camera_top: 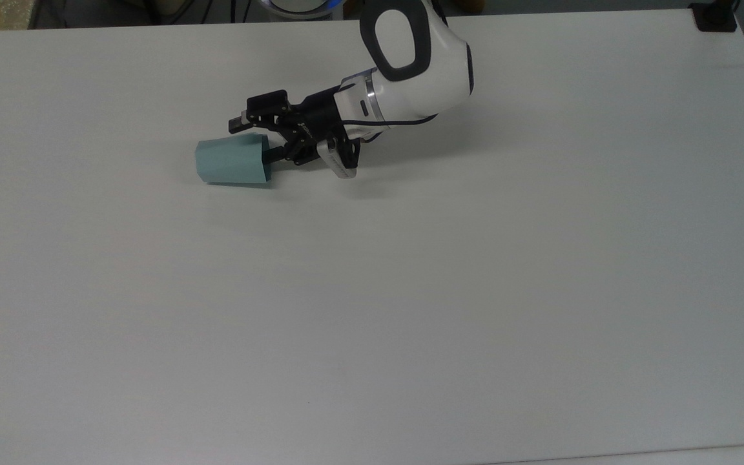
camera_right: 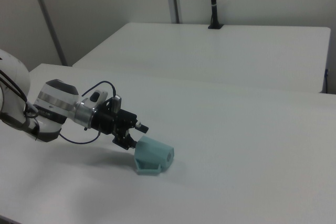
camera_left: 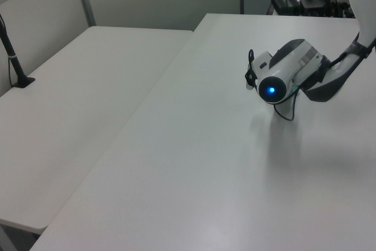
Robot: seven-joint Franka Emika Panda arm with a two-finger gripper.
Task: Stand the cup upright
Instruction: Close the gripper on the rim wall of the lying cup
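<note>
A: Where's the cup (camera_top: 232, 161)?

B: On its side on the white desk (camera_top: 411, 290), toward the top view's upper left. Wide rim faces the top view's right, narrower base to the top view's left. In the right view the cup (camera_right: 153, 156) shows its base end toward the camera, mouth toward the arm. Not upright, so the task isn't done.

A: The hand?

B: The hand (camera_top: 256, 137) is at the cup's mouth end, pointing along the desk, nearly level. Fingers are spread: one finger sits above the cup's top edge in the top view, the other reaches the rim lower down. In the right view the hand (camera_right: 135, 134) is just at the cup's upper rim. Can't tell if it's touching yet.

A: Why come in sideways?

B: My guess: the cup lies flat, so the opening faces the arm. A low, level approach would let one finger go inside the mouth and one outside, pinching the wall. Then a wrist turn could stand it up.

A: Left view?

B: Mostly the arm's wrist (camera_left: 288, 74) with a blue light, low over the desk.

A: Stage?

B: Approach, just before the grasp, I'd say. Nothing is held.

A: Risks?

B: Light plastic; a finger nudging the rim could roll or slide it. Faceted sides may help it stay put. The handle I can't make out.
</note>
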